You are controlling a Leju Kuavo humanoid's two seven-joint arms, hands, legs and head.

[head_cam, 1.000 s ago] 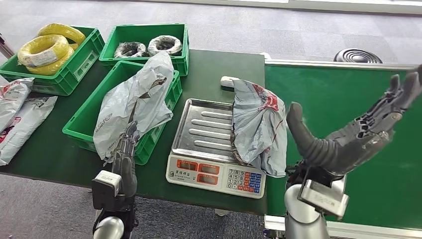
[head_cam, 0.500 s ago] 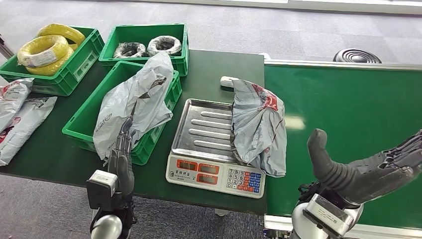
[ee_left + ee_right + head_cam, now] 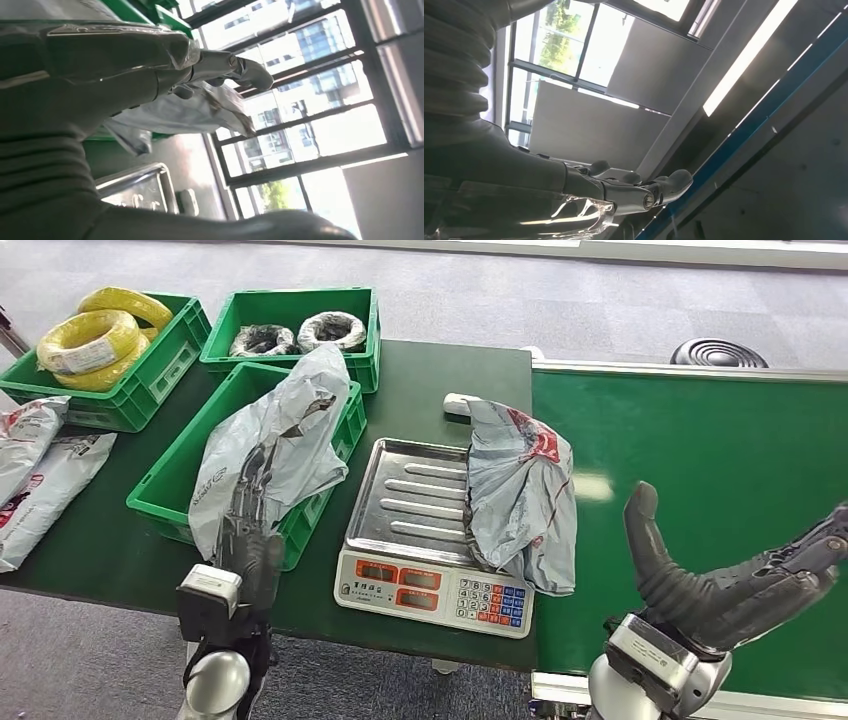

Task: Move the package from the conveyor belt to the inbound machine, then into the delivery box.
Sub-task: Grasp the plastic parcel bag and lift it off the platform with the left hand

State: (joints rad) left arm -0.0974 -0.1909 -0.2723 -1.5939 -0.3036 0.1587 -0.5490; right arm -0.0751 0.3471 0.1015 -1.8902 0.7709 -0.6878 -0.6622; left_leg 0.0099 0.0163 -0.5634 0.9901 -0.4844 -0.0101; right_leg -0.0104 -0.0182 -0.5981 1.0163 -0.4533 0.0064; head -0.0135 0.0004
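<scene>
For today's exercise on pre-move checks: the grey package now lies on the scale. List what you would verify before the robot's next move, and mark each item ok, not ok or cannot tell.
1. Crumpled grey plastic mailer package is on the steel-trayed weighing scale: ok, though it overhangs the tray's right edge.
2. Right hand is free of the package, fingers apart over the green conveyor belt: ok.
3. Left hand is empty and ready: cannot tell; it sits against the other grey mailer bag.
4. Near green plastic crate has room: not ok, that bag drapes over its rim.
5. Scale reading taken: cannot tell, display unreadable.
</scene>
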